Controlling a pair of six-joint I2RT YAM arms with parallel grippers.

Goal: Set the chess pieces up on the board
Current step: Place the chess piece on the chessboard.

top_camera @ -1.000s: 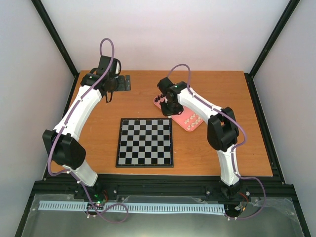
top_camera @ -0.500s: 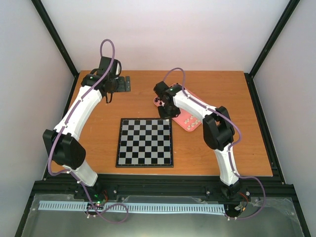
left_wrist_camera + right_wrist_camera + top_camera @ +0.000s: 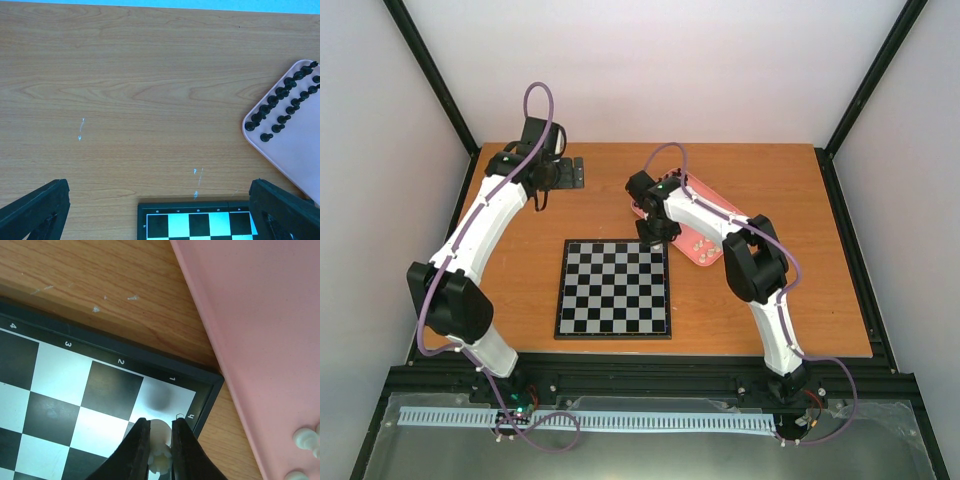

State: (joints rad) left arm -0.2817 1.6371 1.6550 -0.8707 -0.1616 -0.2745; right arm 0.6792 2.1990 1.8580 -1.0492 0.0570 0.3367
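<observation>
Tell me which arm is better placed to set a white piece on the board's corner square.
Right. The right gripper is shut on a white piece just over the light corner square of the board. The left gripper hangs open and empty over the table, beyond the board's far edge.

In the right wrist view, the white numerals 4, 3, 2 and 1 are printed along the dark border of the board point(image 3: 100, 354), one beside each square of the edge row. A further small white mark is seen just round the corner past the 1, but it cannot be read. In the left wrist view, tiny white marks are seen on the same border, too small to be read.
</observation>
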